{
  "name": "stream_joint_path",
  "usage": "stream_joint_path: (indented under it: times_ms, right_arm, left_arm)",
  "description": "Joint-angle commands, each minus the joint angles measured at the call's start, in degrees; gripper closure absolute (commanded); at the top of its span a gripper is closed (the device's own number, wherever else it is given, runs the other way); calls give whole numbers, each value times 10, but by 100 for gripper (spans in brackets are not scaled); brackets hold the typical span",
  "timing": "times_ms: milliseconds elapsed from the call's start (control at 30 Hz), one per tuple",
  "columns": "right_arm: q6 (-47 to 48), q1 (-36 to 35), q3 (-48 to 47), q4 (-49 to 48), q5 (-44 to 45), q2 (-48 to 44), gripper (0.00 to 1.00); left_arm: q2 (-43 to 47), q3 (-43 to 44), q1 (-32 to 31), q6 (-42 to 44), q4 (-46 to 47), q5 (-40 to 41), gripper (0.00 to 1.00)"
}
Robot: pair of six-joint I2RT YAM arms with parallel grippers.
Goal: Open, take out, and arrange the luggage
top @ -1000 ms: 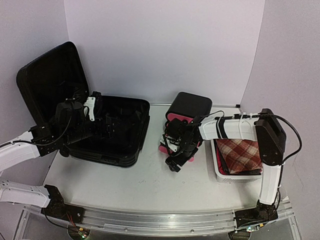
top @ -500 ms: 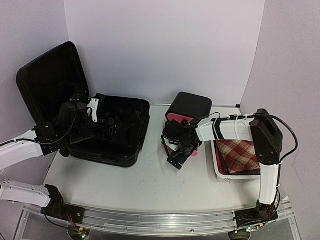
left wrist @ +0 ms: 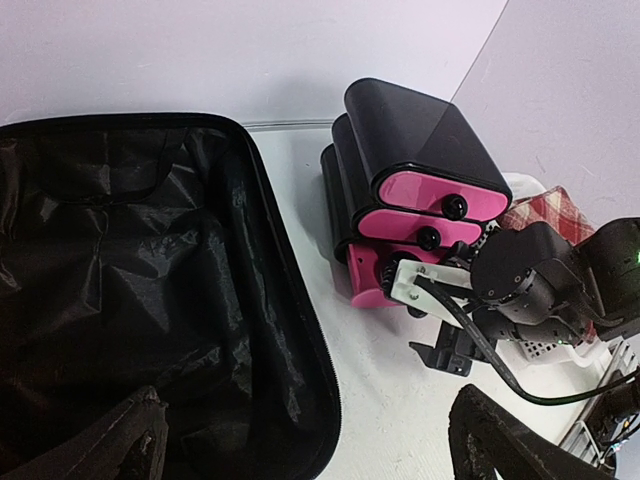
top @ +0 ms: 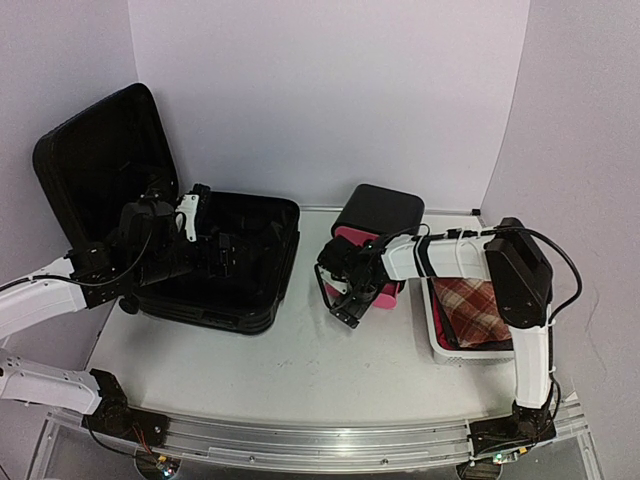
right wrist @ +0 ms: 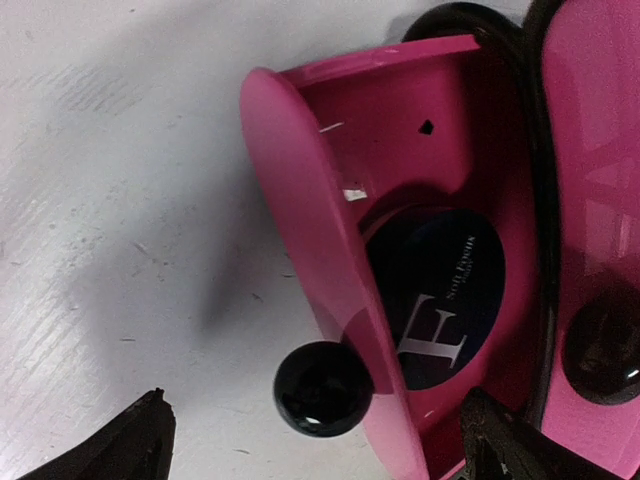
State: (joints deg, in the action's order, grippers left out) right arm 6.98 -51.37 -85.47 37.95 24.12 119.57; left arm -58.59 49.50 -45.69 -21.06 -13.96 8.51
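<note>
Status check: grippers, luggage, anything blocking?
Left gripper open, over open luggage, lid up. Right gripper open, astride knob of bottom drawer, ajar. Nothing seen blocking luggage.

The luggage (top: 268, 245), a large black hard-shell suitcase, lies open on the left part of the table (top: 300, 370) in front of me. Its base rests flat, with one rounded corner towards the middle of the table. Its lid (top: 95, 150) stands raised, nearly upright, at the back left. Seen from my left wrist, the base carries a lining (left wrist: 130, 290) of creased, glossy black fabric within a smooth dark rim.
</note>
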Motion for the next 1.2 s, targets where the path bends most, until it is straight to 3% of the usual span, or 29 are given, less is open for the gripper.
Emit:
stream_joint_path:
  times_ms: [0, 100, 400, 700, 933, 1167]
  right_arm:
    - [6, 0, -13, -14, -106, -23, 2]
    - [-6, 0, 0, -9, -149, -39, 2]
    - [-22, -5, 14, 29, -165, -70, 2]
    - [-25, -7, -1, 32, -265, -39, 2]
    - [-32, -7, -24, 32, -96, 7, 2]
    - [-7, -6, -33, 16, -10, 21, 2]
  left_arm:
    - [-7, 29, 3, -11, 15, -13, 1]
    - [-10, 29, 3, -13, 15, -15, 1]
    - [-19, 40, 2, -8, 14, -13, 1]
    - [-21, 44, 2, -18, 15, -25, 1]
    - [-10, 35, 3, -28, 14, -29, 1]
    - [-3, 32, 3, -28, 14, -27, 1]
